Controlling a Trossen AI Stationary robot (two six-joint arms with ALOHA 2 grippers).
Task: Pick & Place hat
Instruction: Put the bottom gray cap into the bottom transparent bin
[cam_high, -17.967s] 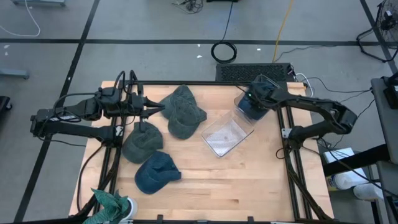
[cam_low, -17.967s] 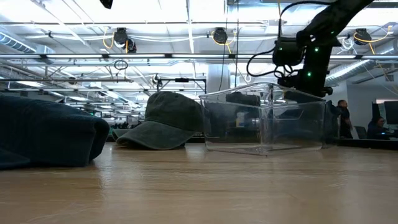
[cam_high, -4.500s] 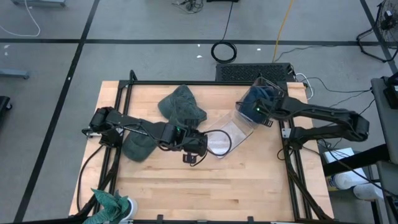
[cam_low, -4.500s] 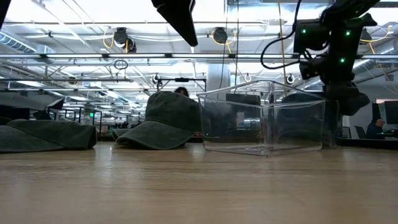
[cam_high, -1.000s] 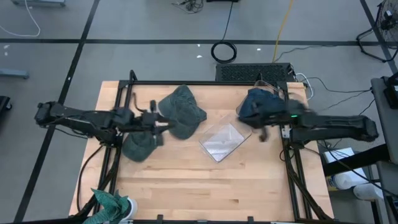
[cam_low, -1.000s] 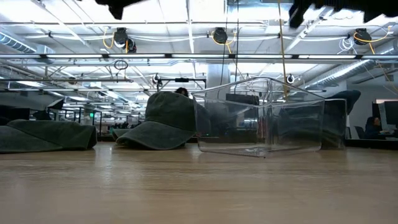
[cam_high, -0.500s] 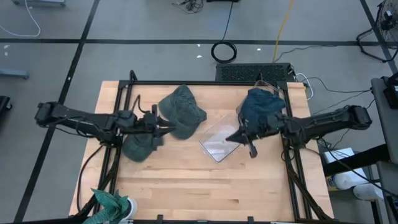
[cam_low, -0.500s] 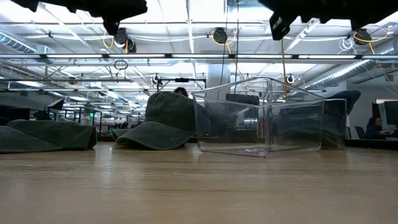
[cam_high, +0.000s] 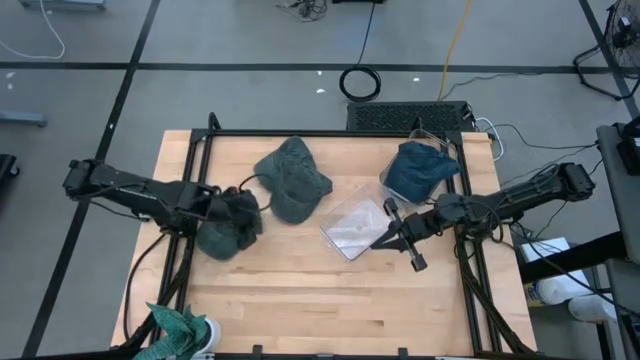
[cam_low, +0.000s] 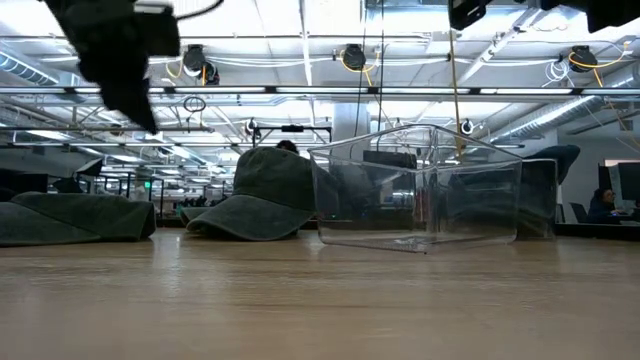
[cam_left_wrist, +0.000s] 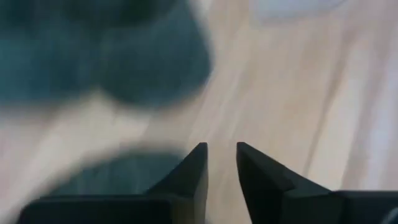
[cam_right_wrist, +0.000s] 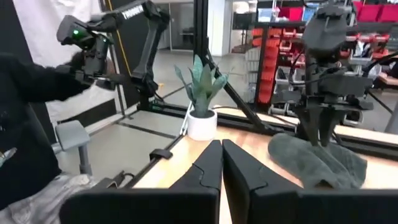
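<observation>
Hat pick/place – arms over table
L gripper (cam_high: 243, 212) fingers barely apart (empty), above grey hat (cam_high: 225, 236); R gripper (cam_high: 384, 240) clenched, over clear bin (cam_high: 352, 228).

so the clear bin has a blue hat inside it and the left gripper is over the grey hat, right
Right. The clear bin holds a blue hat; in the high view the blue hat lies inside it, toward the back right corner. The rest stands: the left gripper is over the grey hat.
</observation>
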